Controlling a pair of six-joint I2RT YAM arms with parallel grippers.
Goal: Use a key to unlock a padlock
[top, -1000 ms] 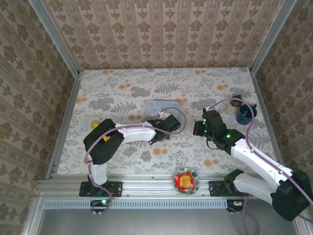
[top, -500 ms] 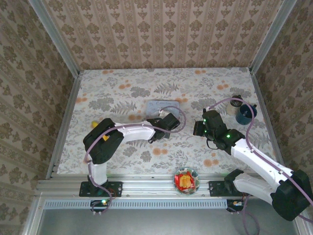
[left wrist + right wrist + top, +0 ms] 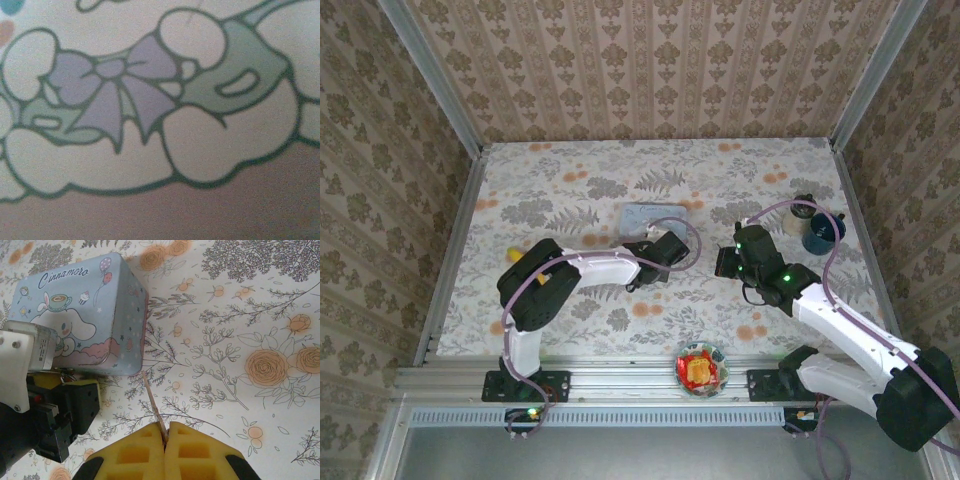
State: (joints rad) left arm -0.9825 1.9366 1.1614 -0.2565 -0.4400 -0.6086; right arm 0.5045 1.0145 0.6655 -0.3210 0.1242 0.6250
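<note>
Floral tabletop (image 3: 570, 170), right pincer (image 3: 165, 431) clenched on key (image 3: 153, 400), tip near blue tin (image 3: 85, 315), left pincer (image 3: 653, 248) beside it, grip unclear

Beige damask-patterned walls (image 3: 650, 60) on three sides; floral tablecloth (image 3: 740, 170); aluminium rail (image 3: 610, 380) along near edge; soft even light.

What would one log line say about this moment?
right gripper: shut on key | key: tip near blue tin corner | left gripper: beside tin, jaws unclear
</note>
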